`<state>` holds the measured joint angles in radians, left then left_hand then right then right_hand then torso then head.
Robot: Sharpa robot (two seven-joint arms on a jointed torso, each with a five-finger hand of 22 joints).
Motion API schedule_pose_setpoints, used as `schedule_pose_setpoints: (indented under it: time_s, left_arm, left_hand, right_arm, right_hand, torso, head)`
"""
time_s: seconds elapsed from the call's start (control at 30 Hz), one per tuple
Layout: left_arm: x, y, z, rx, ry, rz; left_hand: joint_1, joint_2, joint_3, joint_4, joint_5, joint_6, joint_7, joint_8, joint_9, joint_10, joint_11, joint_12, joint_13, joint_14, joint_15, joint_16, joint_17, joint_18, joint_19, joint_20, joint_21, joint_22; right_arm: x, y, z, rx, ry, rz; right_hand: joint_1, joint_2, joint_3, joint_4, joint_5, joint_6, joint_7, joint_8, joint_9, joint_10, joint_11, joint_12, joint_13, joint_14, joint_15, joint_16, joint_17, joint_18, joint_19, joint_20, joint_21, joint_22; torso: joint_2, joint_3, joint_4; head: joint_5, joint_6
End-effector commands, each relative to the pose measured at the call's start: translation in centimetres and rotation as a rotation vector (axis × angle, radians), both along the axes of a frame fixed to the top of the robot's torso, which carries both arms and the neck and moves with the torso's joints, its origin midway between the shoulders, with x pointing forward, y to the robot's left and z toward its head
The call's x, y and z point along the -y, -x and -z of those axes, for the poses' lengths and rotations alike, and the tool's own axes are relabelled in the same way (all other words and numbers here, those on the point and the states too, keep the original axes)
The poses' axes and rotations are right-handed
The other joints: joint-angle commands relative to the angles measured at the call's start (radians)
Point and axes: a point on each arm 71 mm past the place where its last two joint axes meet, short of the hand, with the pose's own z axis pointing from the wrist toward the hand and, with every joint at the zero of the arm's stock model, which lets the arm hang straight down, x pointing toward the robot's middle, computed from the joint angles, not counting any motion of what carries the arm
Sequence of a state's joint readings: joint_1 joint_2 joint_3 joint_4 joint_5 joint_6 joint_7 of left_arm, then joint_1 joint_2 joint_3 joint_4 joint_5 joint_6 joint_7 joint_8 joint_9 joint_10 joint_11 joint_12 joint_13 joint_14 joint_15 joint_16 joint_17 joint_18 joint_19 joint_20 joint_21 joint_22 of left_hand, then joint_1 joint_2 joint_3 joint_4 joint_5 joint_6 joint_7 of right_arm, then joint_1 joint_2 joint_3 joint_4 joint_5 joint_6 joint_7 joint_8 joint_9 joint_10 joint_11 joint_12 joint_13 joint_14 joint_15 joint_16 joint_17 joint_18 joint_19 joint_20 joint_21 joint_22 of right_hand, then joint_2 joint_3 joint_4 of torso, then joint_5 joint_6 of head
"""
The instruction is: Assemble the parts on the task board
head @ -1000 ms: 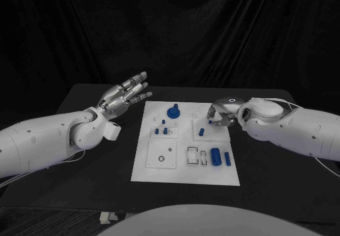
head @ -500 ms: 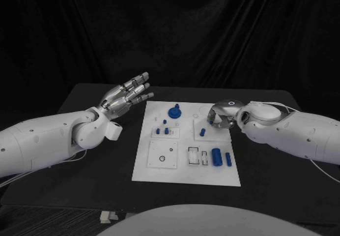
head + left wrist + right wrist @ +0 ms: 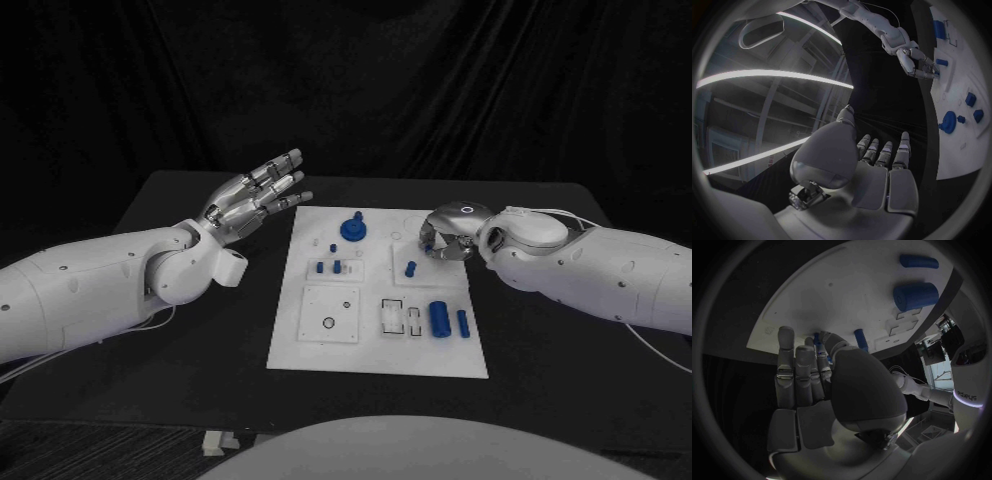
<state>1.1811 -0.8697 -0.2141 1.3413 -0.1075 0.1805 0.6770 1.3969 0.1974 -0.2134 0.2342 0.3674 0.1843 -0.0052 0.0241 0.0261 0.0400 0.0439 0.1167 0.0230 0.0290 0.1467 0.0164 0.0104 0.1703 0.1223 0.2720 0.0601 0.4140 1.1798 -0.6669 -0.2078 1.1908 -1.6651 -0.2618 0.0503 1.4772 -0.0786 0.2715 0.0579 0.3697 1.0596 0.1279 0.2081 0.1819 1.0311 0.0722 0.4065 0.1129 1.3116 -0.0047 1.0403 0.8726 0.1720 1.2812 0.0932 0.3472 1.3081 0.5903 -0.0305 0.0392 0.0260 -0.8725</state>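
Head view shows the white task board (image 3: 378, 345) lying flat in the middle of the black table (image 3: 173, 200), with blue parts standing in it or lying on it: a round knob-shaped part (image 3: 353, 229) near the far edge, a small peg (image 3: 411, 268) in a raised square right of centre, and two cylinders (image 3: 438, 321) lying side by side near the right edge. The left hand (image 3: 257, 196) is raised off the table, left of the board, fingers spread and straight, holding nothing. The right hand (image 3: 450, 232) hangs over the board's far right corner, fingers curled downward close to the surface; right wrist view shows a thin blue sliver (image 3: 817, 340) among its fingertips (image 3: 786, 335), but I cannot tell whether it is pinched
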Motion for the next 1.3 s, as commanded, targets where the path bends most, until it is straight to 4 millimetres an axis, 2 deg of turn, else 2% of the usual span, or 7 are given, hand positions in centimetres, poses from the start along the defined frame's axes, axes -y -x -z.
schedule_pose_setpoints:
  time_s: [0.03,0.37,0.4,0.47,0.87,1.1,1.3]
  left_arm:
    - [0.1,0.1,-0.5,0.053,0.062,-0.004]
    - [0.1,0.0,-0.3,0.046,0.057,-0.002]
    - [0.1,0.0,-0.3,0.045,0.057,-0.002]
    - [0.1,0.0,-0.3,0.044,0.056,-0.001]
    - [0.1,-0.1,-0.1,0.036,0.048,-0.001]
    - [0.3,-0.1,0.0,0.032,0.046,0.001]
    - [0.3,-0.1,0.2,0.028,0.045,0.002]
  left_hand:
    - [0.011,0.001,-0.001,-0.009,0.005,0.01,0.002,0.005,0.002,0.003,0.011,0.01,0.002,0.006,0.006,0.007,0.002,0.011,0.012,0.004,0.007,0.007]
    - [0.028,0.005,0.002,-0.026,0.022,0.022,0.014,0.007,0.003,0.011,0.024,0.027,0.004,0.016,0.013,0.016,0.005,0.011,0.032,0.009,0.015,0.02]
    - [0.029,0.005,0.002,-0.026,0.023,0.022,0.015,0.007,0.004,0.011,0.024,0.028,0.004,0.016,0.013,0.017,0.005,0.011,0.033,0.009,0.015,0.02]
    - [0.03,0.005,0.003,-0.027,0.024,0.023,0.015,0.007,0.004,0.012,0.025,0.029,0.005,0.017,0.013,0.017,0.005,0.011,0.034,0.009,0.015,0.02]
    - [0.035,0.007,0.001,-0.037,0.03,0.053,0.046,0.014,0.008,0.015,0.017,0.036,0.005,0.018,0.013,0.021,0.005,0.01,0.04,0.01,0.016,0.014]
    - [0.036,0.007,0.001,-0.039,0.032,0.053,0.049,0.014,0.007,0.015,0.017,0.036,0.005,0.016,0.012,0.019,0.005,0.01,0.033,0.009,0.012,-0.002]
    - [0.035,0.008,0.0,-0.04,0.031,0.052,0.052,0.014,0.007,0.014,0.017,0.036,0.005,0.013,0.009,0.018,0.004,0.009,0.025,0.007,0.008,-0.015]
  right_arm:
    - [-0.2,0.0,-0.1,0.027,-0.027,-0.01]
    - [0.2,0.1,-0.5,0.053,-0.055,-0.002]
    - [0.4,0.2,-0.5,0.058,-0.059,-0.001]
    - [0.6,0.3,-0.7,0.064,-0.065,0.001]
    - [0.9,1.2,-5.2,0.13,-0.113,-0.016]
    - [-1.5,3.4,-7.0,0.104,-0.143,-0.095]
    - [-5.0,5.6,-6.5,0.047,-0.153,-0.195]
  right_hand:
    - [0.016,0.011,0.002,-0.014,-0.012,0.017,-0.003,0.013,0.015,0.026,-0.007,0.006,0.002,-0.006,-0.006,-0.009,-0.01,0.003,-0.006,-0.001,0.0,0.034]
    - [0.031,0.01,0.006,-0.03,-0.02,0.022,-0.005,0.012,0.026,0.047,-0.012,-0.005,-0.001,-0.006,-0.011,-0.023,-0.025,0.003,-0.008,-0.007,0.003,0.035]
    - [0.035,0.012,0.016,-0.034,-0.063,0.023,-0.005,0.008,0.03,0.055,-0.012,-0.015,-0.005,-0.003,-0.012,-0.028,-0.029,0.002,-0.009,-0.009,0.008,0.035]
    - [0.035,0.01,0.022,-0.035,-0.081,0.025,-0.005,0.006,0.032,0.059,-0.012,-0.02,-0.006,-0.001,-0.013,-0.029,-0.029,0.002,-0.009,-0.01,0.011,0.035]
    - [0.039,0.001,0.036,-0.041,-0.082,0.018,-0.002,-0.004,0.033,0.06,-0.01,-0.033,-0.01,-0.003,-0.012,-0.04,-0.041,0.002,-0.013,-0.011,0.007,0.034]
    - [0.039,-0.003,0.043,-0.043,-0.082,0.012,0.0,-0.012,0.032,0.06,-0.008,-0.04,-0.012,-0.001,-0.011,-0.039,-0.039,0.002,-0.015,-0.011,0.011,0.034]
    - [0.041,-0.008,0.054,-0.048,-0.079,0.0,0.003,-0.025,0.029,0.064,-0.006,-0.048,-0.014,0.01,-0.01,-0.027,-0.024,0.0,-0.01,-0.01,0.031,0.037]
  torso:
    - [0.0,-0.0005,-0.0014]
    - [0.0,-0.0009,-0.0006]
    - [0.0,-0.001,-0.0005]
    - [0.0,-0.0011,0.0001]
    - [-0.006,-0.004,0.0026]
    - [-0.006,-0.0051,0.0002]
    - [-0.006,-0.007,-0.0017]
  head:
    - [0.003,0.0]
    - [0.009,0.0]
    - [0.01,0.0]
    - [0.012,0.0]
    - [0.018,0.0]
    - [0.023,0.0]
    - [0.032,0.0]
